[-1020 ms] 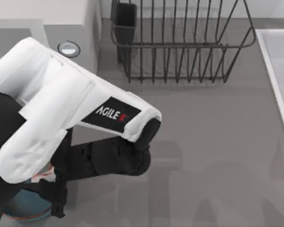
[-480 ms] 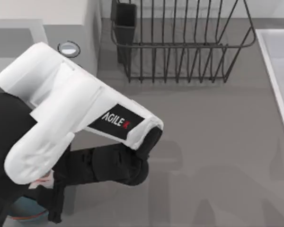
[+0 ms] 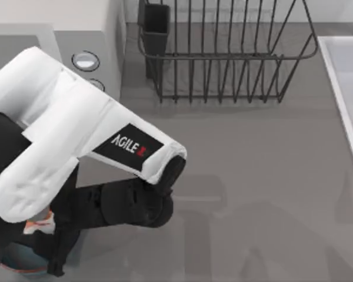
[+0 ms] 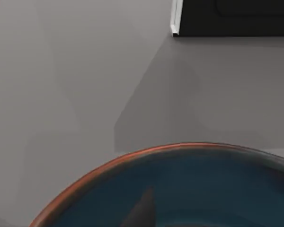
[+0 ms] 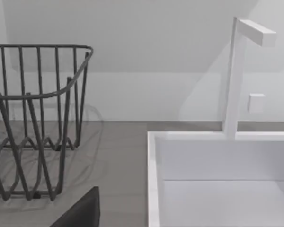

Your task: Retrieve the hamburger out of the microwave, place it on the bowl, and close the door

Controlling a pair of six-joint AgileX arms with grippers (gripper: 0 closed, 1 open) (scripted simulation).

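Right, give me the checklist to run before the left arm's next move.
1. Left end effector above the round blue-teal bowl with reddish-brown rim: ok.
2. Small orange-and-white hamburger inside the bowl's rim: cannot tell.
3. Hamburger let go: cannot tell.
4. White boxy microwave door shut: cannot tell, the arm covers it.
5. Black wire dish rack apart from the left arm: ok.
6. Right arm parked, facing the rack and white sink: ok.

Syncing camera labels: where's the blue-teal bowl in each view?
Top view: bowl in the bottom left corner, partly under the left arm.
Left wrist view: close up, its rim arc and blue inside, with the grey table beyond.
Right wrist view: faces the dish rack and sink instead.
Shared landmark: the dish rack, upper middle of the top view.
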